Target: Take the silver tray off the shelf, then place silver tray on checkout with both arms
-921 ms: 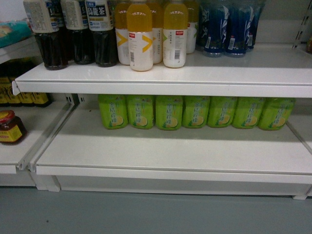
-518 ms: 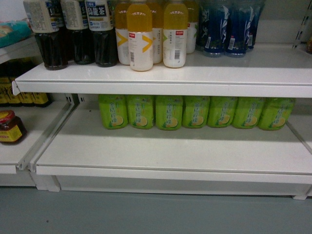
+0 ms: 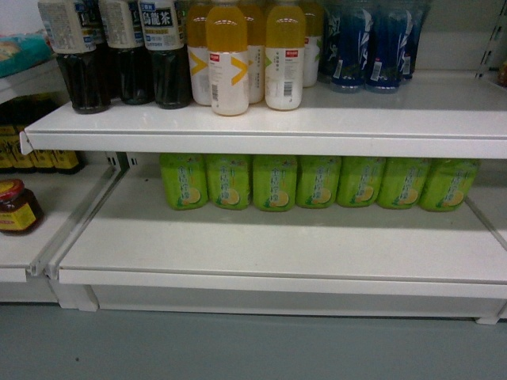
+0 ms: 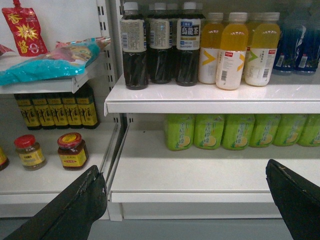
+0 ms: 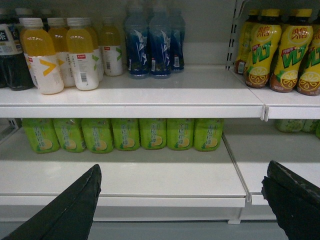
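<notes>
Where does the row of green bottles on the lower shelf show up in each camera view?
Head: green bottles run across the middle, at the back of the lower shelf.
Left wrist-mounted: green bottles sit right of centre, reaching the right edge.
Right wrist-mounted: green bottles sit left of centre.
Shared landmark: the orange juice bottles on the board above.

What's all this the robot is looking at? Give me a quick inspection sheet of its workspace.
Surface: white metal shelf boards, lower one bare in front.
Job's things: silver tray and checkout, nothing seen.
Clutter: green drink bottles in a row at the back; orange juice bottles, dark tea bottles, blue bottles above; red-lidded jar at left.
Grippers: left gripper and right gripper both open, empty.
Cables: nothing seen.
Surroundings: grey floor.
</notes>
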